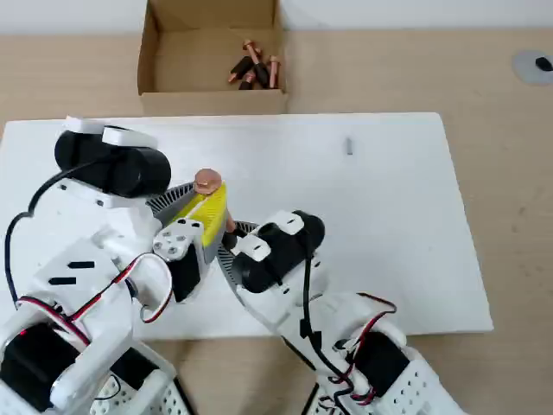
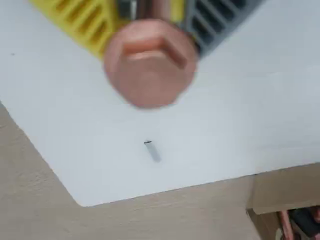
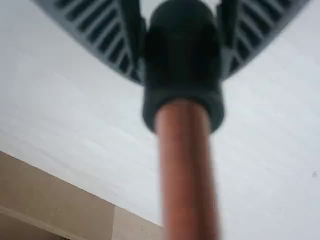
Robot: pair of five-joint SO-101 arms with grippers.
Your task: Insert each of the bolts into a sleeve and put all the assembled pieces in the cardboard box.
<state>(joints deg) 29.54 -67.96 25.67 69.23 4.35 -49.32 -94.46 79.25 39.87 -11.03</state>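
A white board (image 1: pixel 389 242) lies on a light wooden table (image 1: pixel 510 216) bearing a grey disc (image 1: pixel 533 66).

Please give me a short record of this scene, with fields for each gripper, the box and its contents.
left gripper: shut on bolt, near its copper head
right gripper: shut on sleeve, a copper shank sticks out of it
cardboard box: beyond the white board
contents: several assembled pieces

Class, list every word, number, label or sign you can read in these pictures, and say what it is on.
None can be read. The box, board, bolt and sleeve show no print.
The small grey mark on the board is too small to tell.
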